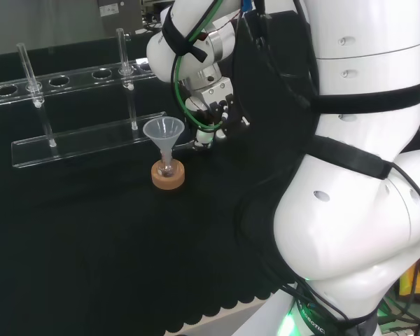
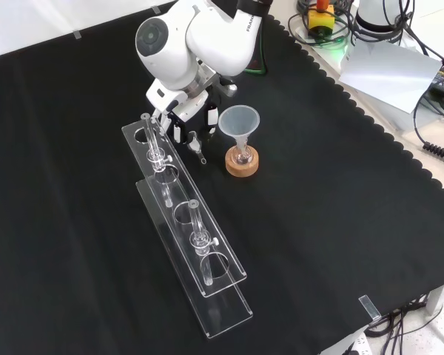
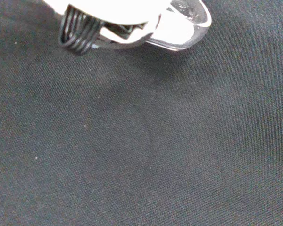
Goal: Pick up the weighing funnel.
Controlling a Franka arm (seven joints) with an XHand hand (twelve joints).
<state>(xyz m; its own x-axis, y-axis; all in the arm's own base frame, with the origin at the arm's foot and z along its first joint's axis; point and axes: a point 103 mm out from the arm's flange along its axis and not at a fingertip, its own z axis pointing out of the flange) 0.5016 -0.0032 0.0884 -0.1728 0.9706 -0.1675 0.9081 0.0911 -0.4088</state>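
hand point(image 1: 213, 112): low over the desk point(image 2: 318, 222), fingers curled, seemingly pinching the weighing funnel point(image 2: 197, 148) | location: small clear piece at the fingertips, just beside the funnel point(image 1: 162, 133) | handling: raise straight and level — keep its stem off the funnel, no tilt

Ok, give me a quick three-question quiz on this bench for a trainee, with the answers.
1. True or false: the funnel stands with its stem in a flask on a cork ring.
2. How many tubes stand in the clear rack? A one, B two, C four.
3. Fill in: the small clear piece by the hand is the ___.
Key: 1 true; 2 B; 3 weighing funnel.
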